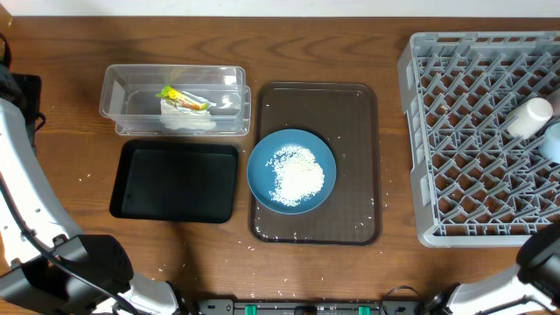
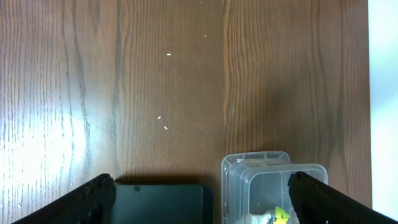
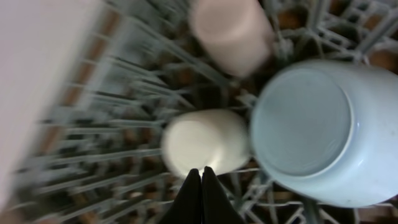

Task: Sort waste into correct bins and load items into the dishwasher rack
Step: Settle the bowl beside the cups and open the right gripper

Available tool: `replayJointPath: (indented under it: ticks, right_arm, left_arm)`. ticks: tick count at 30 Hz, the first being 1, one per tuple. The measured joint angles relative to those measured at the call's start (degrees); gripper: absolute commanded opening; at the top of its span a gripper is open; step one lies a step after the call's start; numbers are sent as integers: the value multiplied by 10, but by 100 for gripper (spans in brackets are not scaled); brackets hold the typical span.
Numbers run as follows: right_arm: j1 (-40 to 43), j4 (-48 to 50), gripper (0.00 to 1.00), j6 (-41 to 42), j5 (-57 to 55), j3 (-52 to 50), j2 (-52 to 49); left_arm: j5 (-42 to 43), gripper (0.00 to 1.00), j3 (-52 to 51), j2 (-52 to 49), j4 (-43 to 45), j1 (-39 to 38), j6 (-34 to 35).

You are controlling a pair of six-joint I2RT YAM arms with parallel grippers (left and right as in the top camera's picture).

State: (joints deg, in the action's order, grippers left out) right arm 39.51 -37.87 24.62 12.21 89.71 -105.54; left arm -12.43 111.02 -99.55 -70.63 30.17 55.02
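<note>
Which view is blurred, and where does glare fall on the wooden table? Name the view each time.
Right wrist view: soft focus, the small pink cup and grey plastic lattice rack blurred. Left wrist view: sharp, glare whitening the brown wooden table at left. Overhead view: sharp, evenly lit.

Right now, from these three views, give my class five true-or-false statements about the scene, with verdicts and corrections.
The rice lies in the dark-blue dish. True.
The snack wrapper is in the black tray. False: it is in the clear tub.
The dish stands on the brown serving tray. True.
The dishwasher rack holds nothing. False: a white cup, a pink cup and a light-blue bowl sit in it.
The right gripper is wide open. False: its fingers are shut together.
</note>
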Motion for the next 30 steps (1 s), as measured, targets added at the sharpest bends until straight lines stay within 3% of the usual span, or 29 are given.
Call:
replayJointPath:
  ticks: [7,30]
  right_arm:
    - [2,-26,1,2,-89,-1,-39]
    - [68,-77,1,6,-177,-1,-38]
  left_arm:
    - [0,92,0,0,0,0,0]
    - [0,92,0,0,0,0,0]
